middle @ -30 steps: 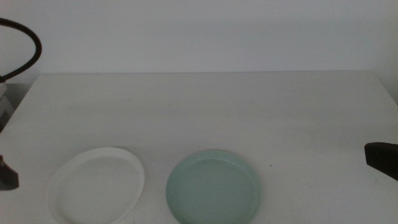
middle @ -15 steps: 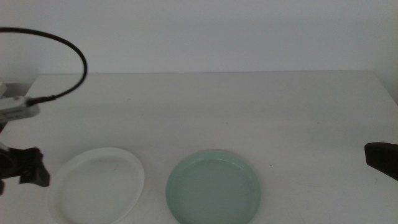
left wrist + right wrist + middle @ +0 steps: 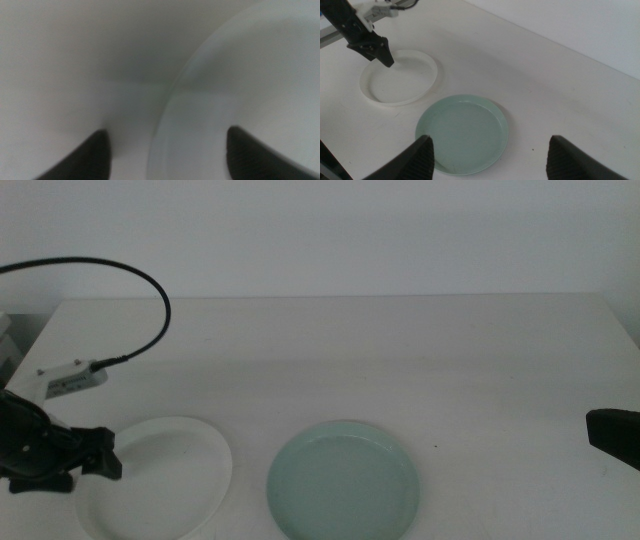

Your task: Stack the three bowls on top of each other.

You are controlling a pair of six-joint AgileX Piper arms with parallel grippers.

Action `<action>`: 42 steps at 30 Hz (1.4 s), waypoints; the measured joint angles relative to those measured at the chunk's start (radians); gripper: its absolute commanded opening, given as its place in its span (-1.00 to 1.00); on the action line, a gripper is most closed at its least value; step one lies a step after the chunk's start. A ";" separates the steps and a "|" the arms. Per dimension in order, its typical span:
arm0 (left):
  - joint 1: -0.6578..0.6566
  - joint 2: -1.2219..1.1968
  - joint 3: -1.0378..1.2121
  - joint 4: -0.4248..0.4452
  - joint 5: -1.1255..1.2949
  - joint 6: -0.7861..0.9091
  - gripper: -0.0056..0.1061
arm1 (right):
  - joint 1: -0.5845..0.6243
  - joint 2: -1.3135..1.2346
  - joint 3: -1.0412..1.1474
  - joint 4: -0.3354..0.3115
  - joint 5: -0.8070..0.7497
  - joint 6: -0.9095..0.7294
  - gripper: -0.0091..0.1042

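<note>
The white bowl sits at the front left of the table, and the pale mint green bowl sits to its right; they are apart. Both show in the right wrist view, the white bowl and the mint bowl. The grey bowl is out of view. My left gripper is open at the white bowl's left rim. In the left wrist view its jaws stand on either side of the rim. My right gripper waits open and empty at the right edge, with nothing between its jaws.
The left arm's black cable loops over the table's left side. The white tabletop stretches behind the bowls to the back wall. The table's right edge is near the right gripper.
My left arm has come in from the left edge and moved right to the white bowl's left rim. The bowls and the right gripper have not moved.
</note>
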 measured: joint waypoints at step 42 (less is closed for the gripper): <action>-0.698 0.078 -0.348 0.121 0.199 -0.435 -0.87 | 0.000 0.000 0.000 0.000 0.000 0.000 0.17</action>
